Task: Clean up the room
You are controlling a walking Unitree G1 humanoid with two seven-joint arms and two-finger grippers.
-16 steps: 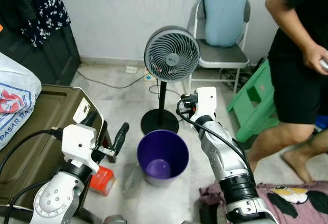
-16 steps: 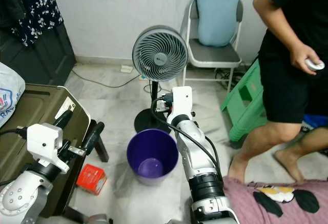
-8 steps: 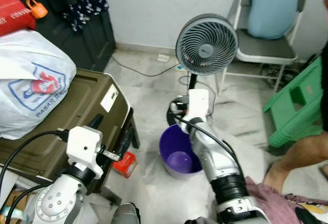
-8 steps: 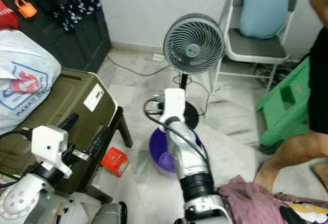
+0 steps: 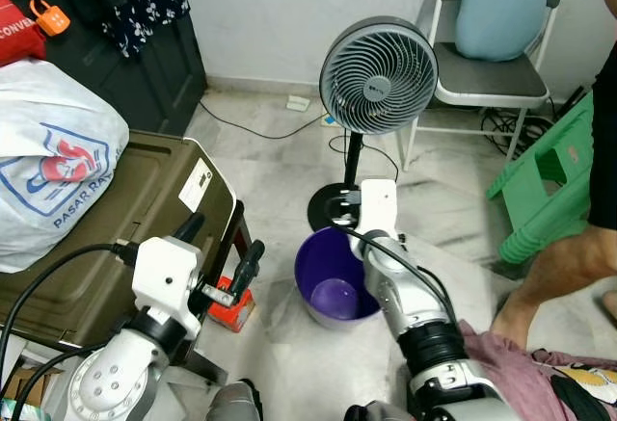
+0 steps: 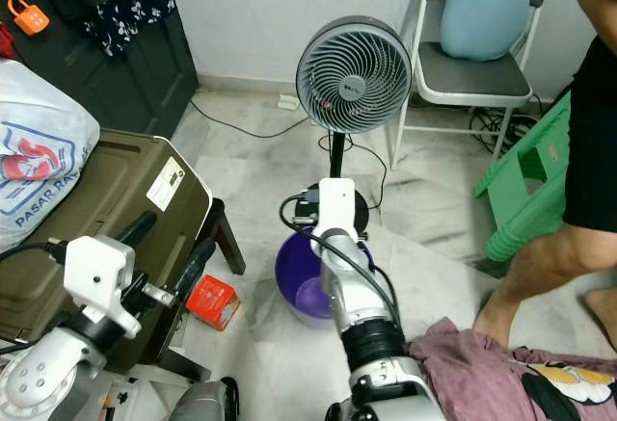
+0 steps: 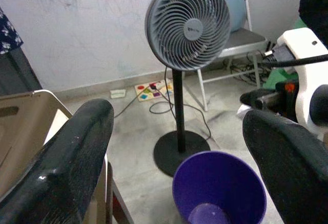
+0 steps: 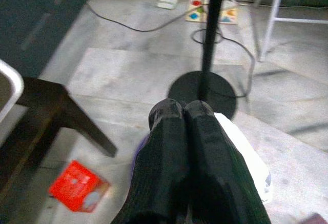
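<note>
A purple bin stands on the floor in front of the fan's base, with nothing I can make out inside. A small red box lies on the floor left of it, beside the trunk's leg. My right gripper is shut, its fingers pressed together over the bin's far rim; a crumpled white thing lies under them, and I cannot tell if it touches them. My left gripper is open in front of the trunk, left of the bin, with nothing between its fingers. A maroon garment lies at the lower right.
A grey pedestal fan stands behind the bin, with cables on the floor. An olive trunk carries a white bag on my left. A chair, a green stool and a person's leg are on the right.
The camera has swung left, then slightly back, so the trunk and bag take up more of the view. My right wrist now sits closer over the bin's far rim. Both grippers keep their state.
</note>
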